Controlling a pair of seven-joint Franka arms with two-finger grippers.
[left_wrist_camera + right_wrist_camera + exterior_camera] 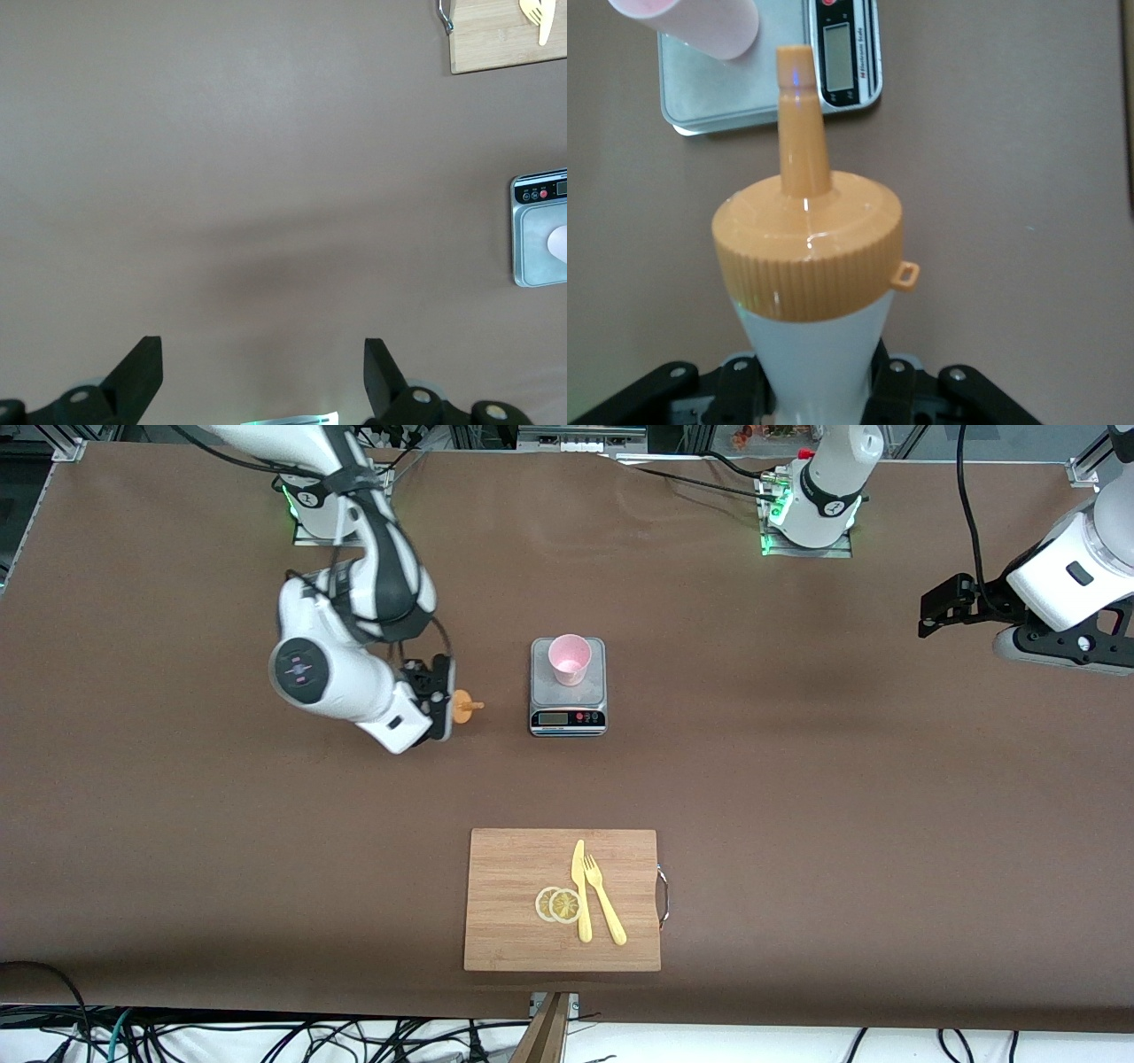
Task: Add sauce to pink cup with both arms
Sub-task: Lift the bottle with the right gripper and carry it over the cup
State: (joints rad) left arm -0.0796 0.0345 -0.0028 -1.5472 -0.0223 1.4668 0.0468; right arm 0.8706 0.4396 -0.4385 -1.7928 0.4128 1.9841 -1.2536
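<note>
Front view, read from its left edge across: the right arm reaches down from its base at the top and bends over the brown worktop [797, 779]. Its tool, the right tool [440, 700], is clenched on the sauce [464, 708], a whitish squeeze bottle with an orange cap. The bottle is held tipped on its side above the worktop, nozzle pointing toward the scale [568, 687]. It is near the scale, not touching it.

Next across sits the grey scale, with its display and buttons on the edge nearer the front camera. The pink cup [569, 659] stands upright on the scale's plate.

Nearer the front camera than the scale lies a wooden board [514, 903]. On it are two lemon slices [558, 904], overlapping, with a yellow knife [581, 890] and a yellow fork [604, 899] just beside them. A metal handle [663, 896] sits on the board's edge toward the left arm's end.

At the view's right edge the left arm waits, raised over bare worktop well apart from the scale. Its tool, the left tool [939, 615], is released, with the fingers spread wide.

Right wrist view: the sauce [811, 257] fills the picture, its white body gripped between black fingers [890, 385], the orange nozzle aimed at the scale [735, 88] and the cup [700, 22].

Left wrist view: two spread fingers [133, 376] over brown worktop [266, 177], with the scale [539, 230] and a corner of the board [505, 35] at the edge.
</note>
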